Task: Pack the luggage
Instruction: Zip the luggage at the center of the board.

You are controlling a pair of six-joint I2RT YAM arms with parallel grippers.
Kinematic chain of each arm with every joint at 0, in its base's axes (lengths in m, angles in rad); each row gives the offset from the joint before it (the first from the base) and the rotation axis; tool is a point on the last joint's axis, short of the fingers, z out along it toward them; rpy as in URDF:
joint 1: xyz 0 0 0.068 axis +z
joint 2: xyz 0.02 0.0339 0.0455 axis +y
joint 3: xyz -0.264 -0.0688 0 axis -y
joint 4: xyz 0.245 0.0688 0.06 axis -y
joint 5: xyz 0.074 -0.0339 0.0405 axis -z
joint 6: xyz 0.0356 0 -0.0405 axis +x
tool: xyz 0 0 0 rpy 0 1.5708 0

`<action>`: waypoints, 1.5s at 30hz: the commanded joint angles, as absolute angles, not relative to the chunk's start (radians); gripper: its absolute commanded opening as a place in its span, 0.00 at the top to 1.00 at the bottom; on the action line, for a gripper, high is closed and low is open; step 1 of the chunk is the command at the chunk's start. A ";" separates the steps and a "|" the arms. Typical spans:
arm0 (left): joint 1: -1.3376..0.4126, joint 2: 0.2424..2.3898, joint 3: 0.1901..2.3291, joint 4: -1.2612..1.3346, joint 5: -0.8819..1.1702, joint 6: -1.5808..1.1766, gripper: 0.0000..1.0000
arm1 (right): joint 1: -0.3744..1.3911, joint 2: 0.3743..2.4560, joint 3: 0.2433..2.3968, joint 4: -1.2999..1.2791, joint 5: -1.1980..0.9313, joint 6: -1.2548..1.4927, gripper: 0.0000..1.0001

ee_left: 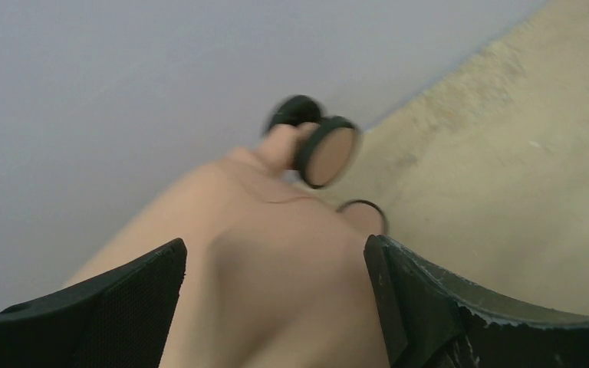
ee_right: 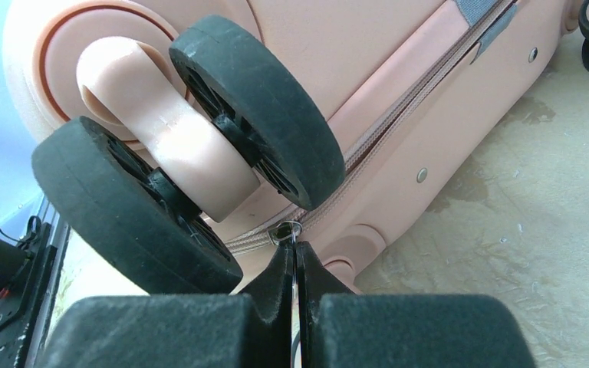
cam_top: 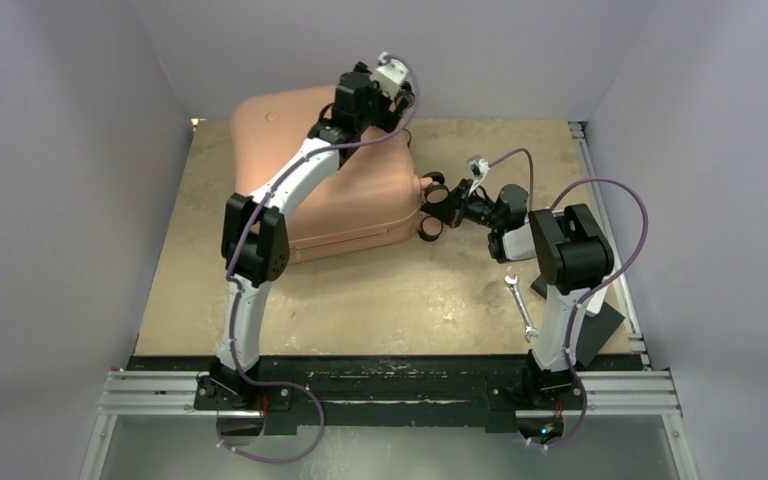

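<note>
The salmon-pink luggage (cam_top: 345,190) lies shut on the table at the back left, its dark wheels (cam_top: 436,190) facing right. My left gripper (cam_top: 385,100) is open over the case's far right corner; the pink shell (ee_left: 276,291) fills the gap between its fingers (ee_left: 410,295), and I cannot tell whether they touch it. My right gripper (ee_right: 294,253) is shut on the thin metal zipper pull (ee_right: 286,231) at the zipper seam, just below a double wheel (ee_right: 199,153) on the case's right side.
A silver wrench (cam_top: 521,305) lies on the table in front of the right arm. A black wedge-shaped pad (cam_top: 600,330) sits at the right edge by the right arm's base. Grey walls enclose the table on three sides.
</note>
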State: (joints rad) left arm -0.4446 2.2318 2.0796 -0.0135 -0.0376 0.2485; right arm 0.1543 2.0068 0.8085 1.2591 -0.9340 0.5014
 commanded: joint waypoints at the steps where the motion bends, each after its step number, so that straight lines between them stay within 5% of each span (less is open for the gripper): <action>1: -0.610 2.180 2.109 -0.188 -0.080 0.417 0.13 | 0.124 2.023 0.826 1.293 -0.837 0.478 1.00; 10: -0.755 2.293 2.073 0.089 -0.558 0.668 0.12 | 0.124 2.025 0.804 1.336 -0.836 0.485 1.00; 19: -0.758 2.298 2.035 0.275 -0.724 0.810 0.12 | 0.124 2.035 0.793 1.377 -0.850 0.500 1.00; 23: -0.758 2.275 2.020 0.241 -0.695 0.812 0.12 | 0.124 2.039 0.797 1.386 -0.851 0.511 1.00; 30: -0.764 2.209 2.017 -0.222 -0.339 0.777 0.23 | 0.121 2.010 0.790 1.341 -0.822 0.458 1.00; 45: -0.771 2.229 2.077 -0.717 -0.169 0.779 0.38 | 0.103 2.046 0.814 1.328 -0.731 0.504 1.00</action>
